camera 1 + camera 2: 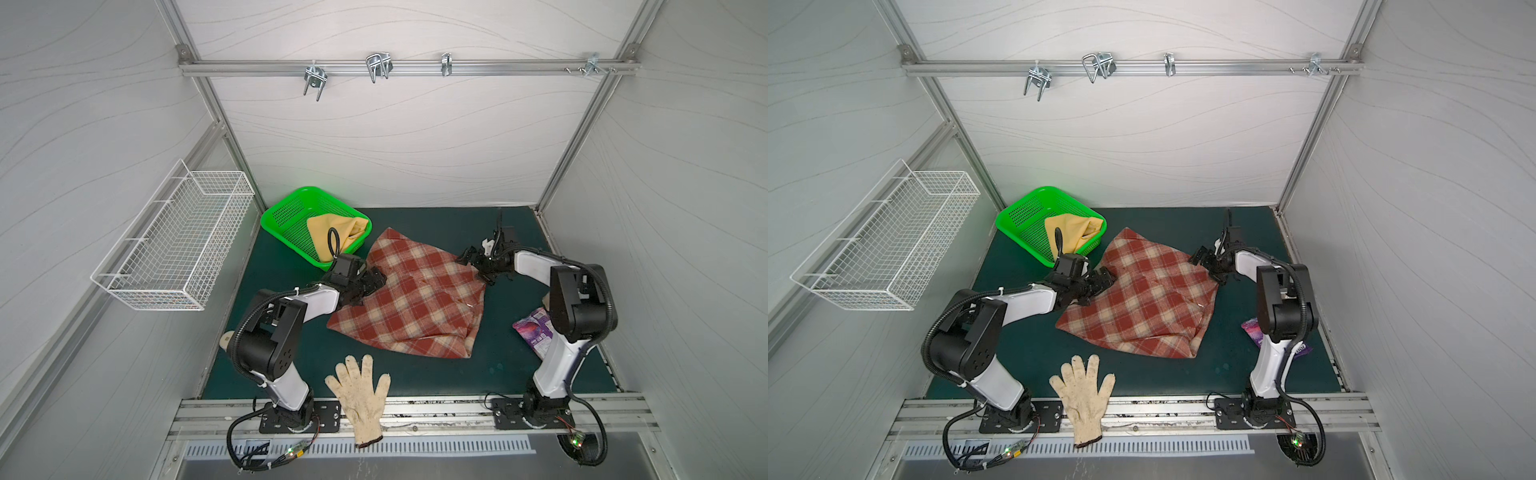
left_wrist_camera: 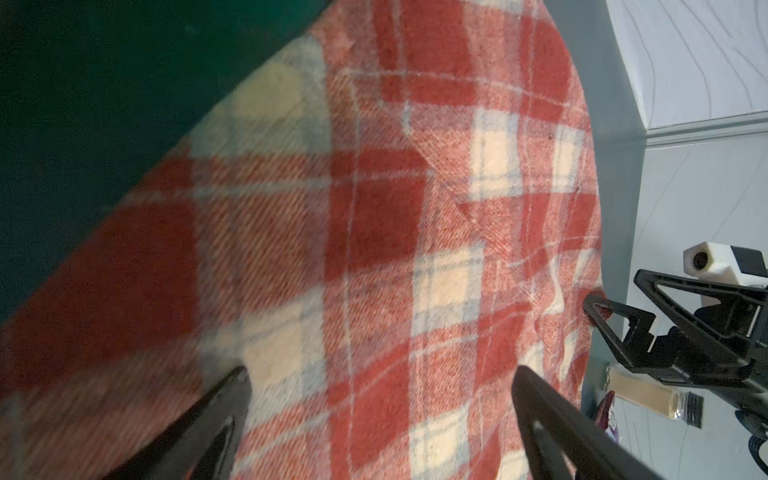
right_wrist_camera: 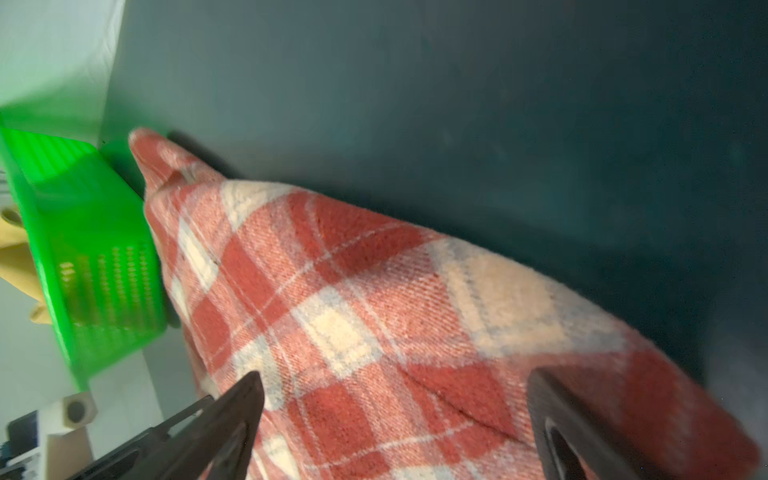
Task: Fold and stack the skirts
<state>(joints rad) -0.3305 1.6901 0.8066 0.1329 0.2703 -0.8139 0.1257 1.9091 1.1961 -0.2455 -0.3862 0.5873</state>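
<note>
With the plaid skirt (image 1: 409, 297) spread mid-bench and the mustard skirt (image 1: 338, 235) lying in the green basket (image 1: 286, 210) at the far left corner, the wide-open left gripper (image 1: 371, 282) and right gripper (image 1: 476, 268) are best closed evenly on opposite edges.

The plaid skirt (image 1: 415, 295) is fuzzy, woolly twill cloth on a matt dark-green table mat (image 1: 498, 365), the mustard-yellow skirt (image 1: 332, 237) smoother plain cloth in a glossy perforated plastic basket (image 1: 291, 208), the work glove (image 1: 359, 395) coarse knit, the purple packet (image 1: 534, 330) shiny film.
</note>
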